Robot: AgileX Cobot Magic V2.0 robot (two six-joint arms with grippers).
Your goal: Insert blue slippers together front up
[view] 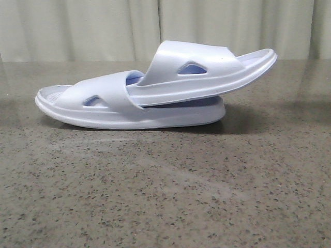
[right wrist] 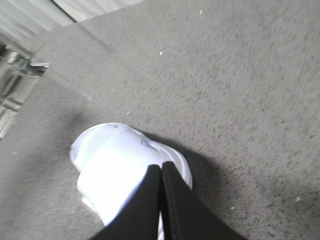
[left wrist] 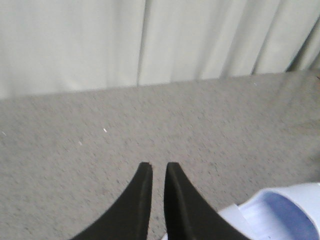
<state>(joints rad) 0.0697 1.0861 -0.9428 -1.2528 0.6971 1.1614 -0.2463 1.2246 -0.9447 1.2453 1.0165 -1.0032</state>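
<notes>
Blue slippers (view: 155, 93) nested, long axis left-right, upper tilted up rightward | left gripper (left wrist: 158, 167), right gripper (right wrist: 161, 167) closed, empty

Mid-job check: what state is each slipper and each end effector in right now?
Lower slipper: flat on the table, sole down.
Upper slipper: heel end tucked under the lower slipper's strap, front tilted up to the right.
Left end effector: nearly shut, holding nothing, above the table.
Right end effector: shut, holding nothing, above the slippers.
</notes>
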